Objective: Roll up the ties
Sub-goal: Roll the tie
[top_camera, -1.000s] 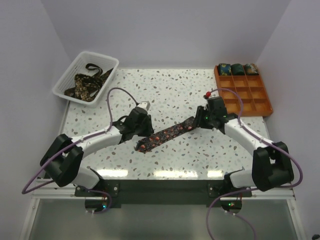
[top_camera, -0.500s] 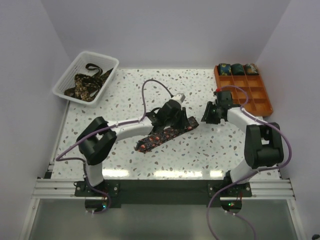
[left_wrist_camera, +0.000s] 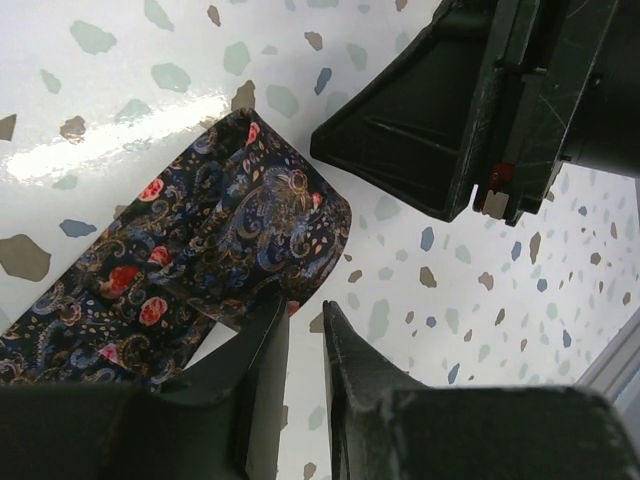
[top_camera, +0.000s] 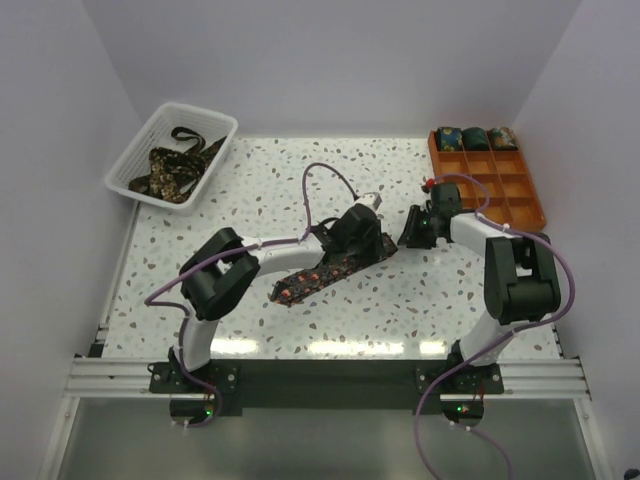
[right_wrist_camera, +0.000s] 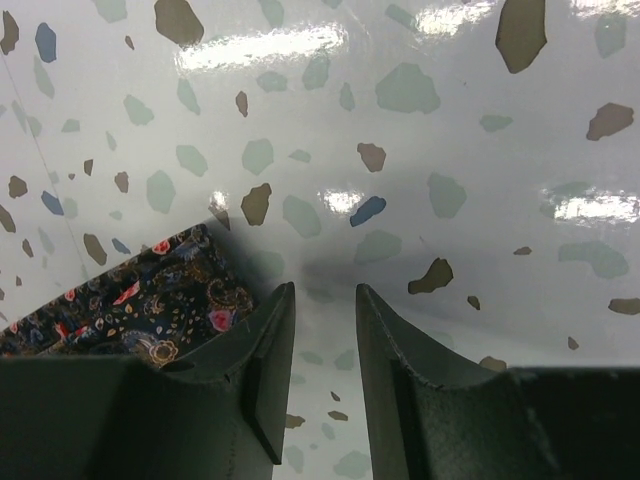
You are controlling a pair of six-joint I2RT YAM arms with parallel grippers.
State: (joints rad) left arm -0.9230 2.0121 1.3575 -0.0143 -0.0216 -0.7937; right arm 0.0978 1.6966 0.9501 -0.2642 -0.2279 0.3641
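One dark floral tie [top_camera: 318,273] lies flat and diagonal on the table's middle. Its upper right end is folded over on itself, which shows in the left wrist view [left_wrist_camera: 240,225]. My left gripper [top_camera: 374,244] hovers at that folded end. Its jaws [left_wrist_camera: 305,305] stand a narrow gap apart with only table between them, one finger at the fold's edge. My right gripper [top_camera: 408,233] is just right of the tie's end, open and empty [right_wrist_camera: 325,288], with the tie's end [right_wrist_camera: 150,300] beside its left finger. It also shows in the left wrist view [left_wrist_camera: 480,110].
A white mesh basket [top_camera: 222,124] at the back left holds loose ties [top_camera: 170,167]. An orange gridded tray [top_camera: 533,205] at the back right holds three rolled ties [top_camera: 475,138] in its far row. The speckled table [top_camera: 300,180] lies between the basket and tray.
My right gripper came down beside the tie's upper end and closed a little. My left arm swung right across the table to that end of the tie.
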